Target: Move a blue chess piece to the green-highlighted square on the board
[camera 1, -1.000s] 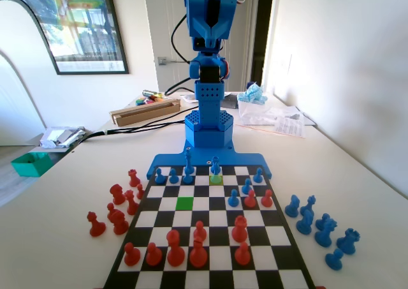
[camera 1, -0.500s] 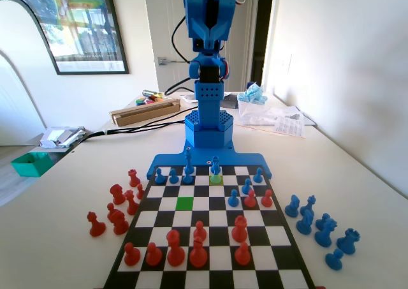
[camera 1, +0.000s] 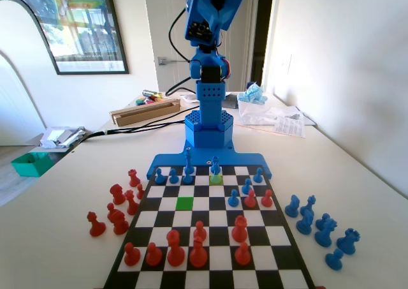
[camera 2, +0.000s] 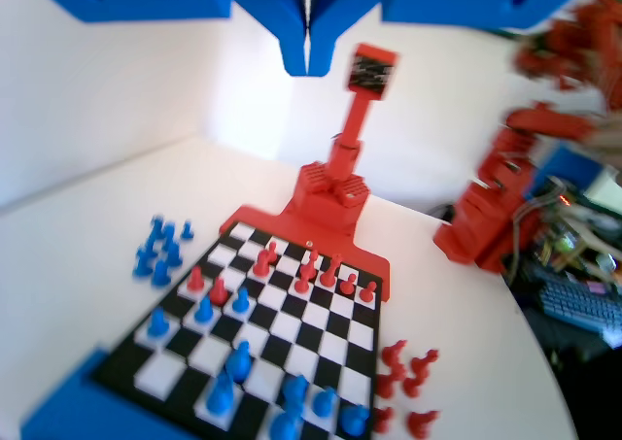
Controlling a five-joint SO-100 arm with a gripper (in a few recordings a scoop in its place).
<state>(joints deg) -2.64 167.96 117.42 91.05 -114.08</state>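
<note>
The blue arm is folded up high over its base, far above the board. My gripper hangs at the top of the wrist view, its jaws shut with nothing between them. The bright green square is bare, in the board's left half in the fixed view. Small blue pawns stand in the far rows: one at the far edge of the yellow-olive square, others near it. In the wrist view the blue pieces are blurred, at the near end of the board.
A tall slender blue piece stands in the far row. Red pieces fill the near rows, and two are among the blue pawns. Captured red pieces lie left of the board and blue ones right of it.
The arm's raised upper part has tilted and turned a little to the right in the fixed view. No piece on the board has moved.
</note>
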